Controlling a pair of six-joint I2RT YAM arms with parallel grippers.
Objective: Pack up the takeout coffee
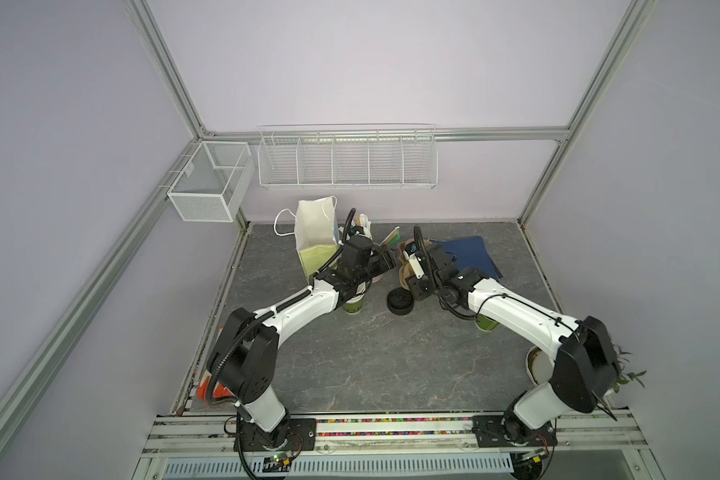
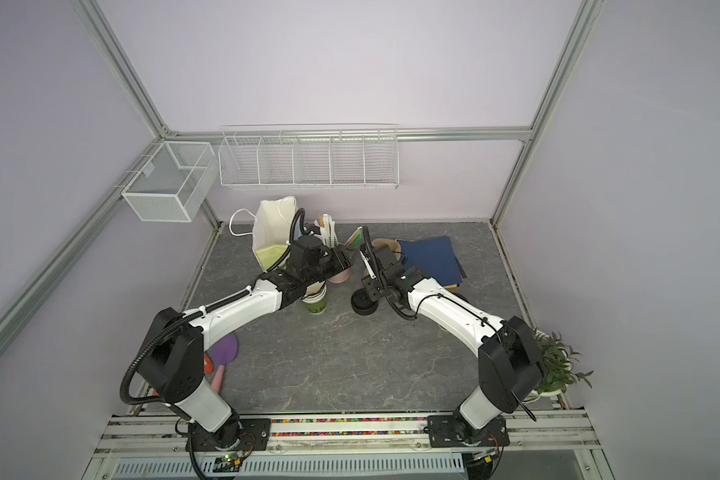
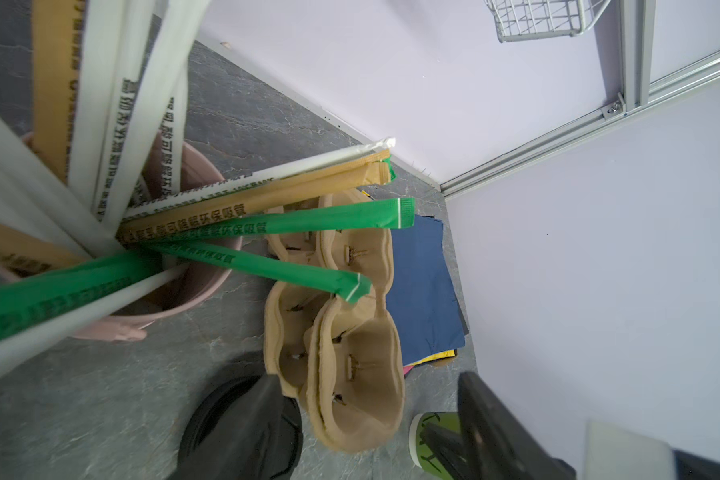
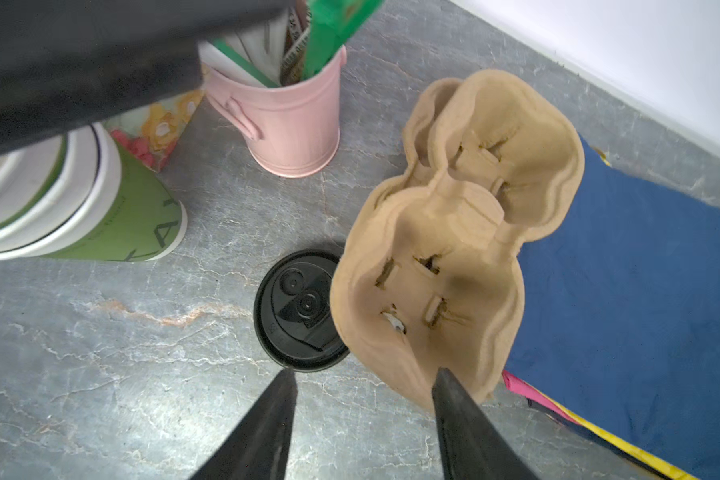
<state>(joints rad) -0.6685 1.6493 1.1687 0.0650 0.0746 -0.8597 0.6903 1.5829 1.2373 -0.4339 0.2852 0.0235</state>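
1. Your right gripper (image 4: 363,370) is nearest the lens. Its jaws stand apart and hold nothing, with one fingertip at the rim of the pulp cup carrier (image 4: 454,232) and the other near the black lid stack (image 4: 298,309).
2. Your left gripper (image 3: 368,376) is also spread and empty, beside the pink bucket (image 3: 192,291) that holds wrapped straws (image 3: 308,220).
3. The takeout coffee (image 1: 486,323) stands at 3 o'clock from the table's middle, and your right forearm hides its top.
4. The lidless cup stack (image 1: 353,306) sits at 10 o'clock, the white paper bag (image 1: 314,232) at 11 and the blue sheets (image 1: 470,253) at 1.
5. The table (image 1: 371,365) is grey marbled, and wire baskets (image 1: 346,158) hang at 12.
6. A plant (image 2: 558,365) crowds the 4 o'clock edge and a purple spade (image 2: 225,349) the 8 o'clock edge. Bare tabletop lies toward 6.
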